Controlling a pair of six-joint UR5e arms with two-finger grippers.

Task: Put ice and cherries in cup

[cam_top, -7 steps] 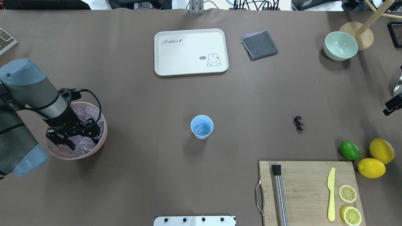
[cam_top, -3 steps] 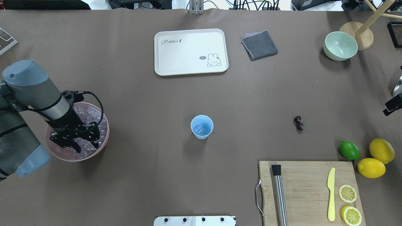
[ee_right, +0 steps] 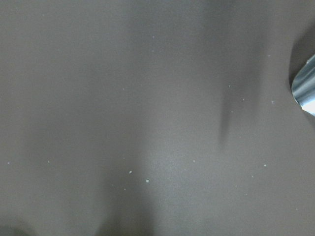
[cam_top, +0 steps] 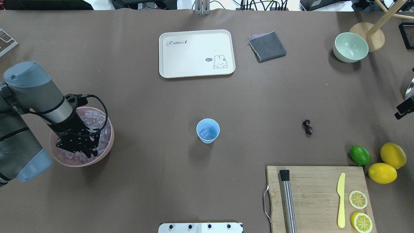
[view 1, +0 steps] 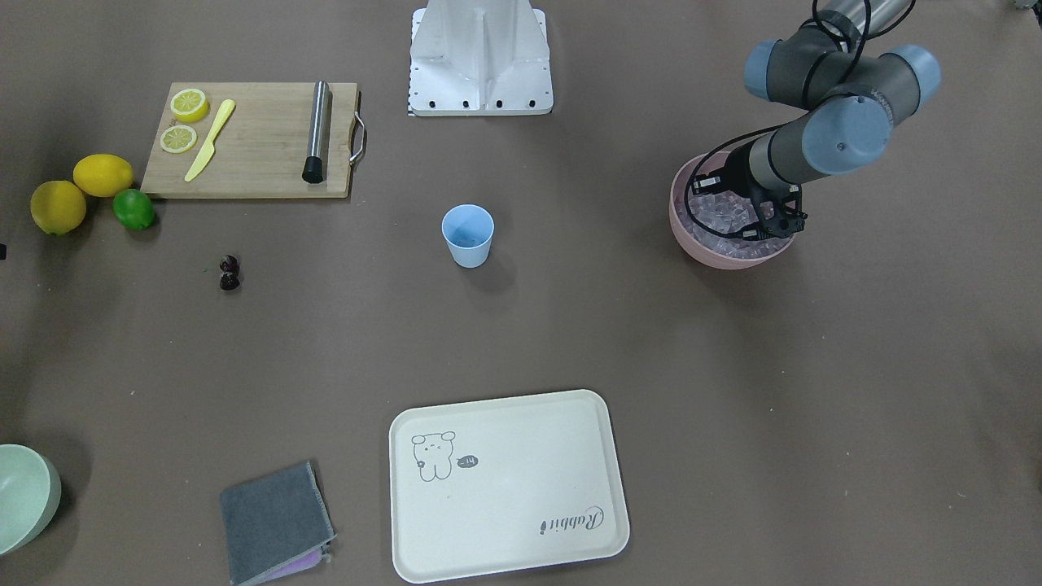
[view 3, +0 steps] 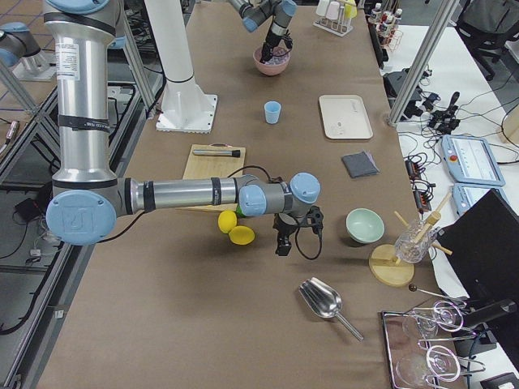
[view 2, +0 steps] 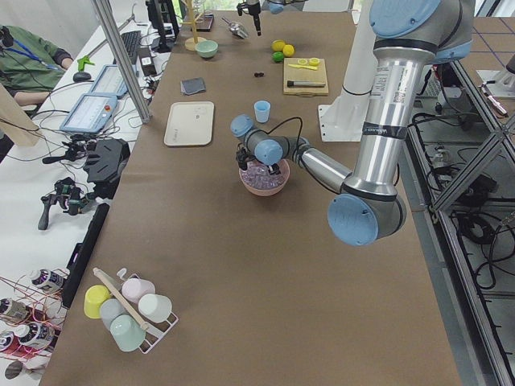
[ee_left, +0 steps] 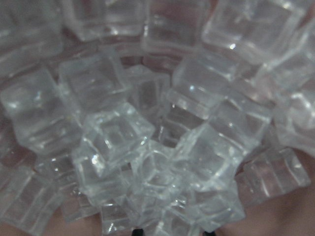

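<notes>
The light blue cup (cam_top: 208,130) stands upright mid-table and also shows in the front view (view 1: 467,234). One ice cube (cam_top: 204,132) lies in it. Many ice cubes (ee_left: 118,132) fill the pink bowl (cam_top: 110,129) at the left. My left gripper (cam_top: 86,151) is down in that bowl, its jaws drawn in around one cube of the pile; the wrist view shows only its dark fingertips (ee_left: 138,231). The cherries (cam_top: 307,127) lie on the table right of the cup. My right gripper (view 3: 281,247) hangs over the table's far right end; it is wide open.
A cream tray (cam_top: 196,53), a grey cloth (cam_top: 267,46) and a pale green bowl (cam_top: 350,47) lie at the far side. A cutting board (cam_top: 318,197) with a muddler, knife and lemon slices is near right, beside a lime (cam_top: 359,155) and two lemons. A metal scoop (view 3: 323,303) lies beyond.
My left gripper has sunk deeper into the ice bowl and its jaws have narrowed from wide open. The bowl has shifted slightly. The cup and cherries have not moved.
</notes>
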